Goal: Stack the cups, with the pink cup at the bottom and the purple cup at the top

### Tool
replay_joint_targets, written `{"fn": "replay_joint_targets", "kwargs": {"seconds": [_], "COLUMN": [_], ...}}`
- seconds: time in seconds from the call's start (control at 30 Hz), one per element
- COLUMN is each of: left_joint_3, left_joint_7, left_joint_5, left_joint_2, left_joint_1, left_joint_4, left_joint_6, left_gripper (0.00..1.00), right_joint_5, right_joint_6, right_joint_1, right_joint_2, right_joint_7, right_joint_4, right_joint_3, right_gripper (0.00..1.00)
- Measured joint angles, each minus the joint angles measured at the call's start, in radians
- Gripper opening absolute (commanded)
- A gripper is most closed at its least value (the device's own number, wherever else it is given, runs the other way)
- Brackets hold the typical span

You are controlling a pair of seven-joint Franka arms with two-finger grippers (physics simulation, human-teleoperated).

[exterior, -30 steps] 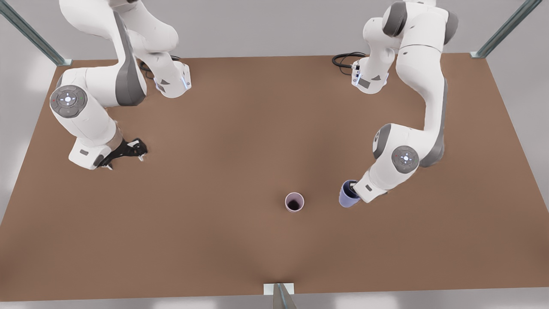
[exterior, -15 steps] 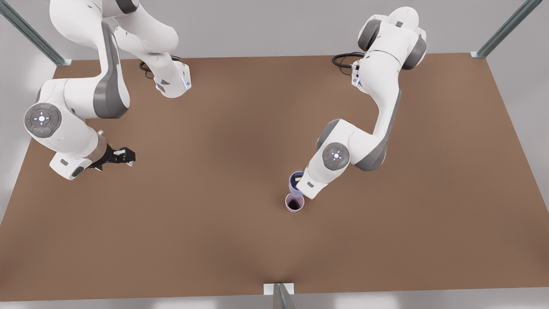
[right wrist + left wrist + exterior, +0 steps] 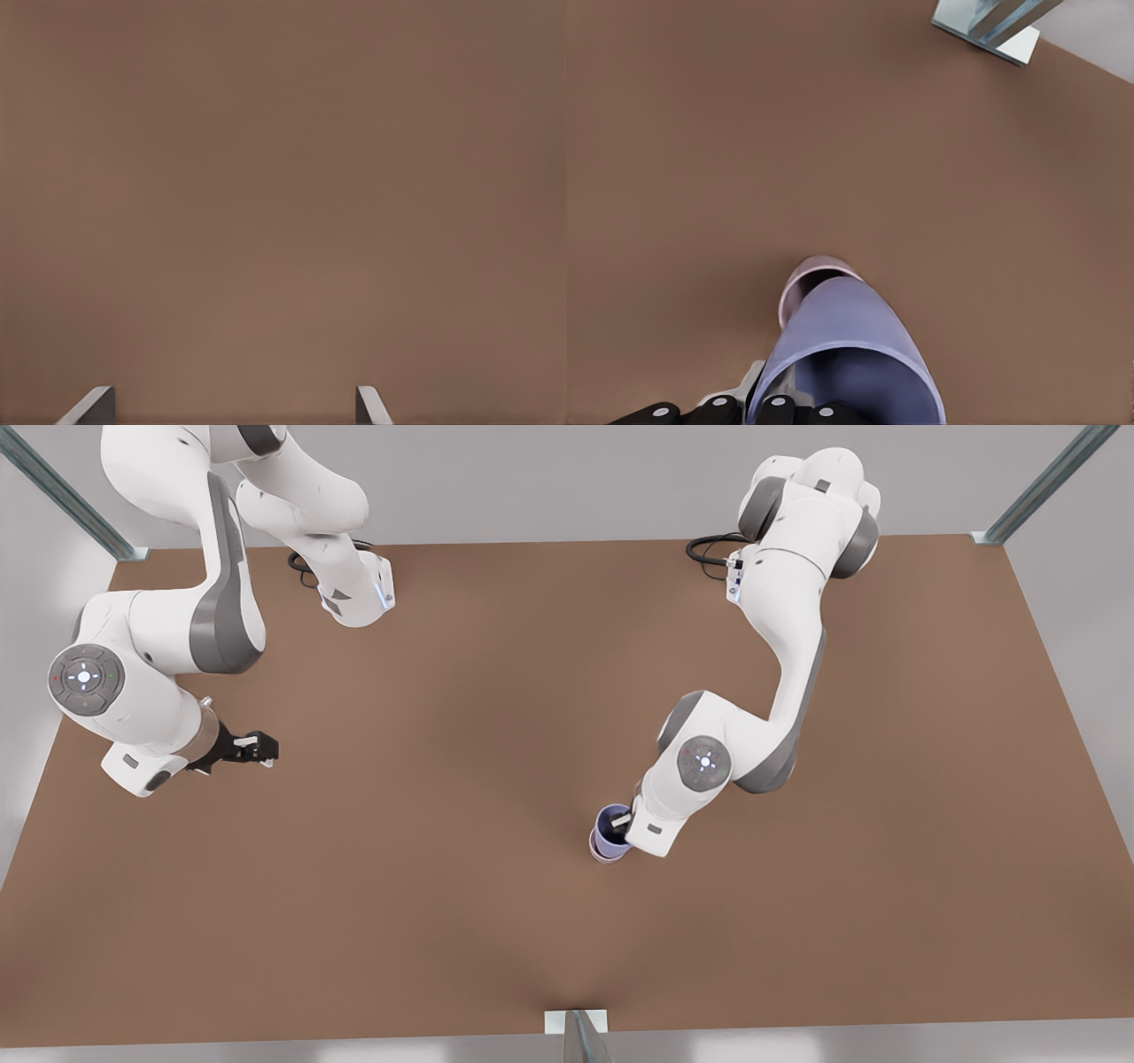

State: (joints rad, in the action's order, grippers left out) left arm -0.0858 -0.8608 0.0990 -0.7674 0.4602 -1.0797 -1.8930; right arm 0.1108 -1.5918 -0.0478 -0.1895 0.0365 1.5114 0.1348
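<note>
Fingers (image 3: 623, 820) of the left gripper (image 3: 620, 824) pinch the rim of the small bluish-lavender tapered purple cup (image 3: 609, 825), one inside and one outside. This cup sits tilted over the small dusty mauve-pink tapered pink cup (image 3: 605, 856), its bottom at the pink rim. In the left wrist view the pink rim (image 3: 811, 270) peeks out past the purple cup (image 3: 846, 341). The pink cup stands upright on the flat brown table (image 3: 443, 886), near the middle, nearer the front edge. Bare table lies all around it, and the edges are well away. The right gripper (image 3: 252, 748) waits near the table edge on the front view's left, well apart from the cups, its fingers (image 3: 368, 405) spread apart with nothing between them.
</note>
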Motion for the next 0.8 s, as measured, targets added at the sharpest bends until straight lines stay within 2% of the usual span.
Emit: {"fn": "replay_joint_targets", "kwargs": {"seconds": [0.8], "left_joint_3": [-0.001], "left_joint_7": [-0.120], "left_joint_5": [0.020], "left_joint_2": [-0.046], "left_joint_1": [-0.002], "left_joint_4": [-0.028], "left_joint_6": [-0.016], "left_gripper": [0.21], "right_joint_5": [-0.051], "right_joint_6": [0.001], "right_joint_1": [-0.009], "right_joint_2": [0.000], "right_joint_7": [0.005], "right_joint_4": [0.002], "right_joint_3": [-0.008], "right_gripper": [1.00]}}
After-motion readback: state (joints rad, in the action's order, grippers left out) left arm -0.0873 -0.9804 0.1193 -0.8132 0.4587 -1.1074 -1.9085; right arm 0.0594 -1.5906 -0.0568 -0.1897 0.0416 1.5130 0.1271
